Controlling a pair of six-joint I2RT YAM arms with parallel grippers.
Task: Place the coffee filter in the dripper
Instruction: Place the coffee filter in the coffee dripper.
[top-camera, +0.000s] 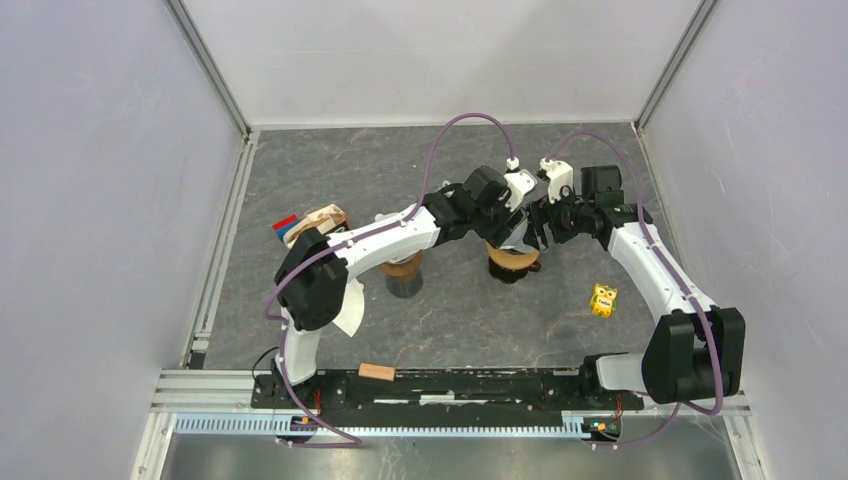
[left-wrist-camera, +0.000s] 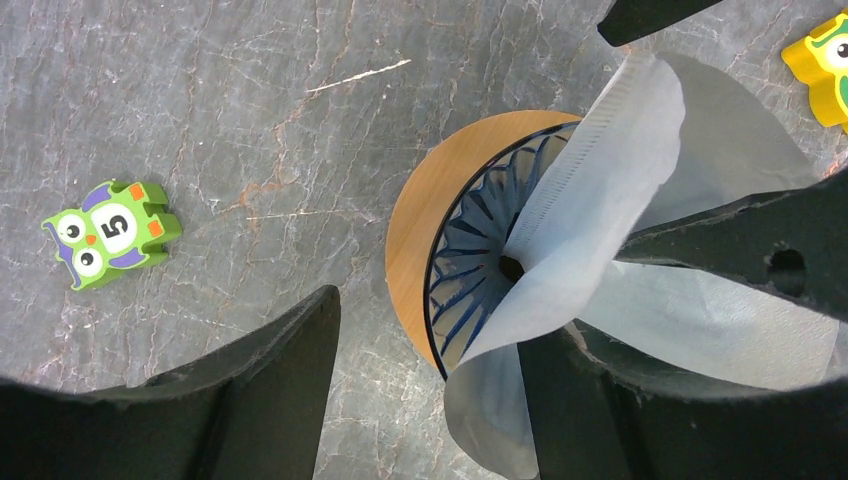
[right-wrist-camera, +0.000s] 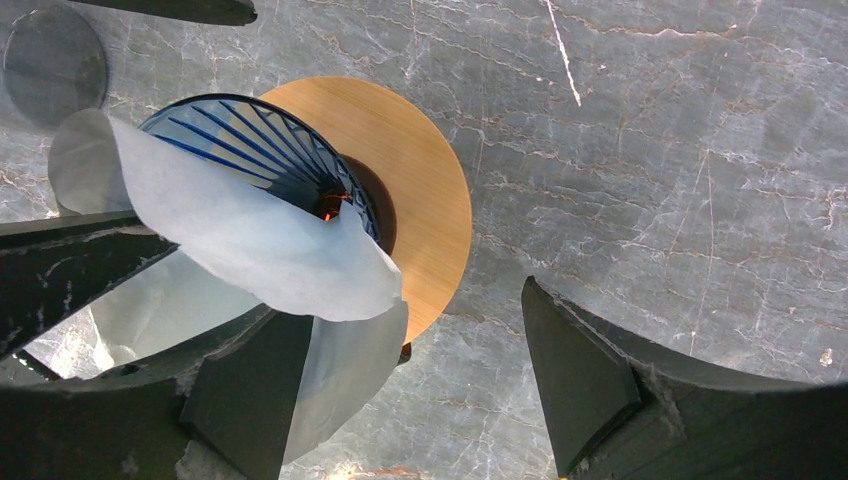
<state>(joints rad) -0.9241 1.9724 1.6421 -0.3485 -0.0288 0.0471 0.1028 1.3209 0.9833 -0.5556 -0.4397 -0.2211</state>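
Coffee filter (left-wrist-camera: 600, 200) lies half in the dripper (left-wrist-camera: 480, 240), one fold down in the blue ribbed cone, the rest spilling past the rim. Only the left wrist view shows the whole of a green owl piece (left-wrist-camera: 110, 232). The top view shows both arms meeting mid-worktop (top-camera: 400, 160). Left fingers (left-wrist-camera: 250, 400) and right fingers (right-wrist-camera: 600, 400) stand apart, clamping nothing, and paper drapes one finger of each. We count two owl pieces, the second yellow (top-camera: 603, 299).

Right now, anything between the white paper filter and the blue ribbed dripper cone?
Nothing visible. The white paper coffee filter already lies partly across the blue ribbed dripper, tip near its centre hole; the cone holds nothing else.
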